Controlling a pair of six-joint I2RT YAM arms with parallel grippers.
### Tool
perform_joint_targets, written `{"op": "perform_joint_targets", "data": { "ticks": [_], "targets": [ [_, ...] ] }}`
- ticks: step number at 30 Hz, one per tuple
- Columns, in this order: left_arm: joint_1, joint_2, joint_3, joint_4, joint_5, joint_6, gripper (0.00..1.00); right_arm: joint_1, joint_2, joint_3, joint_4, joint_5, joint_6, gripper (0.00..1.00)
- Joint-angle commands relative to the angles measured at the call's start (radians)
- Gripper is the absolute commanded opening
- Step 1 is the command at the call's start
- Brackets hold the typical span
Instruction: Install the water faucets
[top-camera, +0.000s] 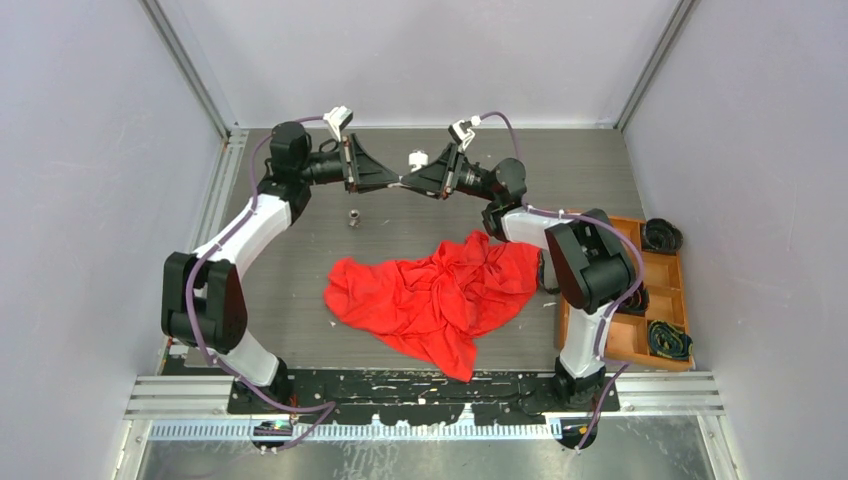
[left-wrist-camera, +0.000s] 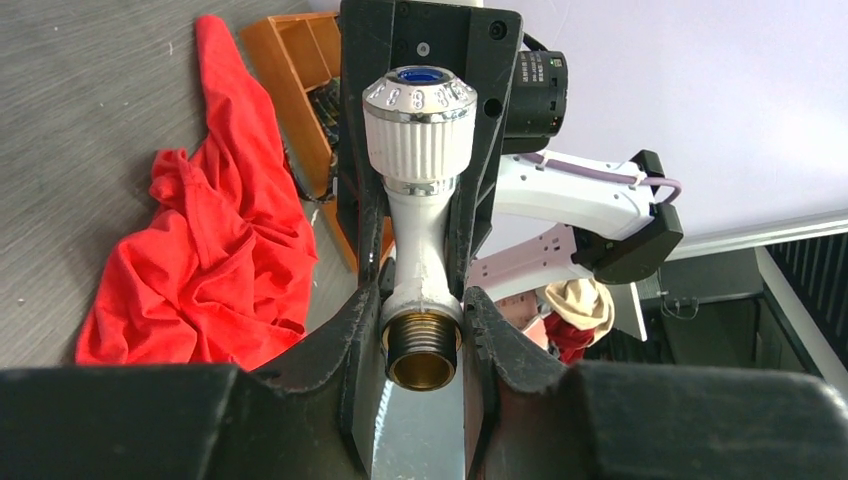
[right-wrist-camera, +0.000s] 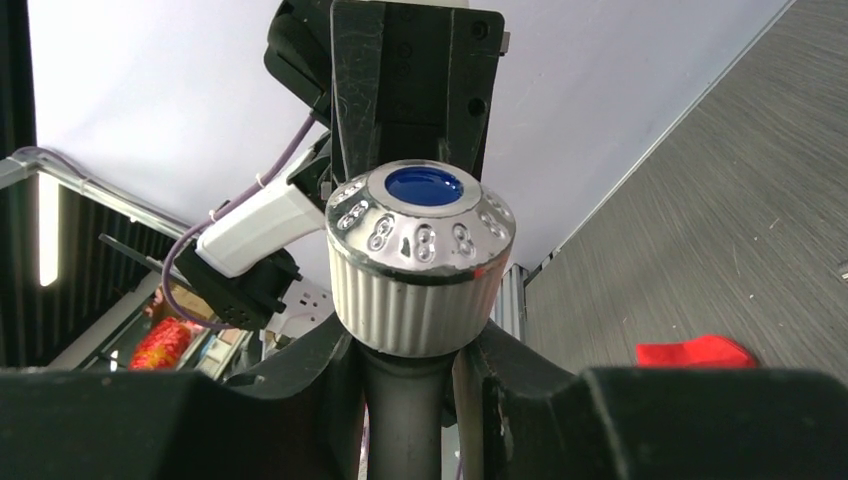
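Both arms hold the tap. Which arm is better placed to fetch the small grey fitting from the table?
Probably left: the fitting stands on its end, near the left jaws; the right jaws grip the tap under its knob.

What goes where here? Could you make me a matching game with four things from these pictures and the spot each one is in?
Things:
1. white faucet
2. red cloth
3. orange tray
4. small metal fitting

Places:
A. crumpled in the middle of the table
B. at the table's right edge
C. standing alone, just beyond the cloth
D. held up off the table

Pairs: 1-D, 2-A, 3-B, 4-C
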Motion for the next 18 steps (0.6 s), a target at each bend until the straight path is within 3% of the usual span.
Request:
{"op": "perform_joint_targets", "data": {
  "ticks": [1,2,4,6,10,14,16,18],
  "targets": [
    [0.003,-0.038,0.097,-0.177,-0.023,0.11,0.48,-0.012,-0.03,-0.004,0.141,-0.013,0.04,0.0],
    [0.01,-0.04,0.123,-0.259,-0.038,0.18,0.65,-0.029,-0.045,-0.024,0.115,-0.004,0.021,0.0],
    [0.023,-0.047,0.18,-0.447,-0.092,0.31,0.88,-0.074,-0.088,-0.081,0.058,0.018,-0.024,0.0],
    [0.032,-0.053,0.238,-0.645,-0.197,0.453,1.0,-0.129,-0.139,-0.138,-0.023,0.037,-0.083,0.0],
    [0.03,-0.025,0.336,-0.988,-0.494,0.663,0.99,-0.22,-0.271,-0.212,-0.392,0.098,-0.345,0.0],
    [-0.032,0.068,0.403,-1.177,-0.95,0.804,0.99,-0.222,-0.41,-0.154,-0.982,0.346,-0.752,0.0],
    [-0.077,0.131,0.426,-1.219,-1.111,0.844,0.99,-0.219,-0.455,-0.147,-1.087,0.455,-0.864,0.0],
    [-0.098,0.198,0.455,-1.25,-1.16,0.851,0.99,-0.217,-0.486,-0.151,-1.133,0.53,-0.918,0.0]
  ]
}}
